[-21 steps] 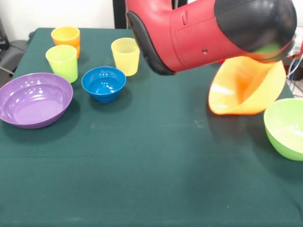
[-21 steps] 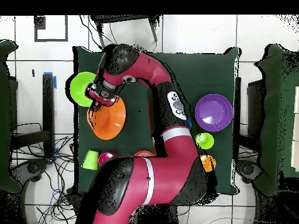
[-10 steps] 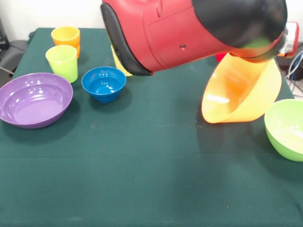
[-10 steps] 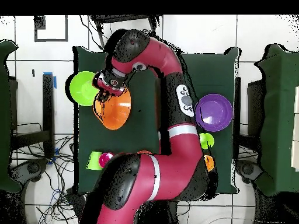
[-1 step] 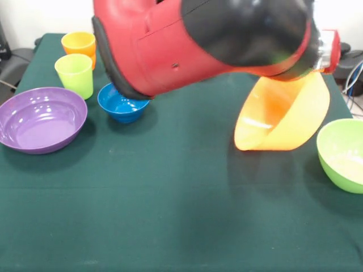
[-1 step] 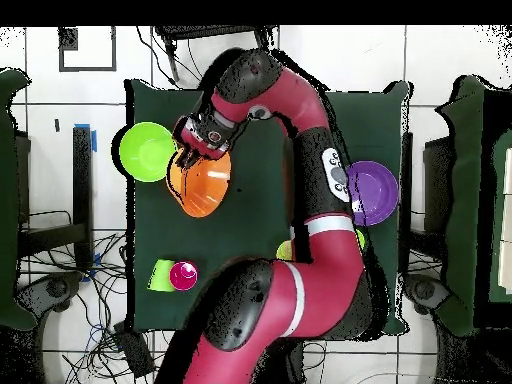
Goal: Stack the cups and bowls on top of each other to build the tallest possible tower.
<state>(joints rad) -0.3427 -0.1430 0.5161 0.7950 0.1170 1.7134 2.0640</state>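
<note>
since prev. frame, arm (image 5: 198, 45) swung left carrying orange bowl (image 5: 281, 116), tilted, off table (image 5: 170, 215), just left of green bowl (image 5: 343, 153). gripper (image 6: 200, 140) clamped on bowl rim. level bowl before lowering onto purple bowl (image 5: 41, 118).

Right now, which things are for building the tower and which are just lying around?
For the tower: orange bowl, green bowl, purple bowl, blue bowl, orange cup, lime cup, red cup, green cup.
Just lying around: floor cables, blue tape.
</note>
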